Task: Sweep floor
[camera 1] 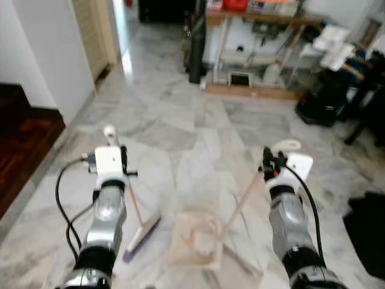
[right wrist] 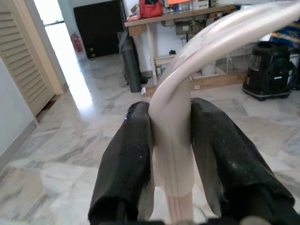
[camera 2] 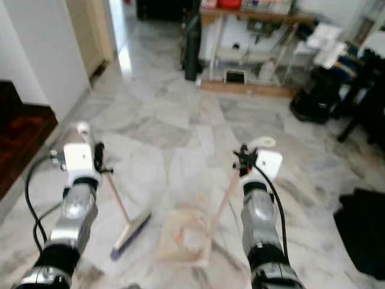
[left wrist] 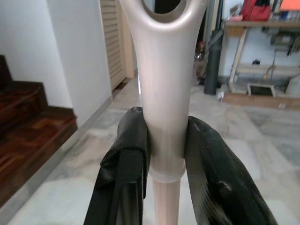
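Marble floor [camera 1: 180, 120], grey-veined and glossy, spreads ahead of the robot toward a cluttered workbench [camera 1: 258, 18] at the far wall. A broom [camera 1: 142, 233] stands on it to the robot's left, its pale handle slanting up from a low bristle head that rests on the tiles. The left gripper [left wrist: 164, 154] is clamped on that handle near its top: both black fingers [left wrist: 124, 178] press against the cream plastic grip just below the hanging loop, with the wooden shaft running on beneath them.

To the robot's right stands a dustpan [camera 1: 195, 241], a pale, shallow tray lying flat on the floor between the two arms, just beside the broom head but apart from it. Its long handle rises at a slant toward the right arm. The right gripper [right wrist: 171, 154] is closed tightly around the cream grip of this handle, one finger on either side, and the curved loop at the end arcs away above the fingers. Something small and light seems to lie inside the pan, though the head views are too blurred to say what it is.

Dark wooden steps [camera 1: 24, 132] lie on the robot's left beside a white wall [camera 1: 54, 54], and a louvred door [left wrist: 112, 42] stands farther along that side. A black roll [camera 1: 197, 48] leans upright by the bench, and a dark vacuum-like machine [right wrist: 269, 70] sits on the floor at the right.
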You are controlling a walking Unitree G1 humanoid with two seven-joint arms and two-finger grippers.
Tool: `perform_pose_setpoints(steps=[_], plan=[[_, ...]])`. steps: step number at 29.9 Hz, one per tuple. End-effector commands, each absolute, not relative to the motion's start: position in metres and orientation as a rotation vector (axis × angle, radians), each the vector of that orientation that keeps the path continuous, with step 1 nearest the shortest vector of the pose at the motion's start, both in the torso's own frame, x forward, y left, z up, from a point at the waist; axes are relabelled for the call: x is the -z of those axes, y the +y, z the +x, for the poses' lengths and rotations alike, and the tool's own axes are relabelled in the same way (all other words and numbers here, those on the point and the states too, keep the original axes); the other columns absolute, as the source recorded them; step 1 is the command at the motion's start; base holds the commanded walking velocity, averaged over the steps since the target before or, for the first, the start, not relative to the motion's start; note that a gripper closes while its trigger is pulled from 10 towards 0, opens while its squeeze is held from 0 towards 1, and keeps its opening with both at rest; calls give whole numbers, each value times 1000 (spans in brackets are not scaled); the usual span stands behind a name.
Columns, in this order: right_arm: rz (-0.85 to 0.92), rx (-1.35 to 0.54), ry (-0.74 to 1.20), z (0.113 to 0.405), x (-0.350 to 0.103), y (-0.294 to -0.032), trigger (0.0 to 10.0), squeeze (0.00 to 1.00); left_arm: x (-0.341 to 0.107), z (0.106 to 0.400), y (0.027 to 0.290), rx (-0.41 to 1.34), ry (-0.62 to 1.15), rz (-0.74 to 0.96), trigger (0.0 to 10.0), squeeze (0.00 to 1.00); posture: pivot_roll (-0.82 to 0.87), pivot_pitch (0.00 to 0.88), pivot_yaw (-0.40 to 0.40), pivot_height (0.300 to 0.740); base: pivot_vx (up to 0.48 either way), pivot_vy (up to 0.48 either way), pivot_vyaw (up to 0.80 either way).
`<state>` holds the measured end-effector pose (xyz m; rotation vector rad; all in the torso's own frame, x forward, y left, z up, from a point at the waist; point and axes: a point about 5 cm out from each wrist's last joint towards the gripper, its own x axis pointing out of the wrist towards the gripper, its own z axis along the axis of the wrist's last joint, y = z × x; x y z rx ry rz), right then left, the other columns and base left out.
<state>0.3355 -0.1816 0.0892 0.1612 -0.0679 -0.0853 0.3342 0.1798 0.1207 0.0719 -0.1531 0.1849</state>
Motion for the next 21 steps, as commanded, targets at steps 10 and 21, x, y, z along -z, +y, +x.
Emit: perform_pose_setpoints(steps=[10,21], plan=[[174,93,-115,339,-100,-183,10000,0,-130,336,177,-169,-196,92,10000,0,74,0,-62,740,-291,0,0],[173,89,-113,339,-100,-183,10000,0,-129,336,177,-173,-195,92,10000,0,75,0,-65,740,-291,0,0]])
